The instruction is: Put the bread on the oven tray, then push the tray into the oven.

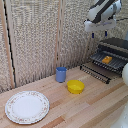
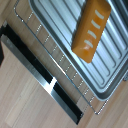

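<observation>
- While my gripper [image 1: 99,34] hangs high above the oven [image 1: 113,54], it holds nothing; its blue tips are wide apart, so it is open.
- The bread [image 2: 90,29] already lies on the oven pan [image 2: 60,35], slightly diagonal across its ribs, and it seems flat on the surface.
- The pan sits on a wire rack [image 2: 55,57] that sticks out of the oven front, above the open oven door [image 2: 45,80].
- I judge the bread as light and soft, easy to squash, so I should not touch it more.
- The pan is stiff metal and probably smooth, so it may slip; I think the front rim is the best place to hold or push.
- A gentle, straight push is needed, otherwise the bread can slide.
- On the worktop [image 1: 95,102] stand a blue cup [image 1: 61,74], a yellow bowl [image 1: 75,86] and a patterned plate [image 1: 27,106], well apart from the oven.
</observation>
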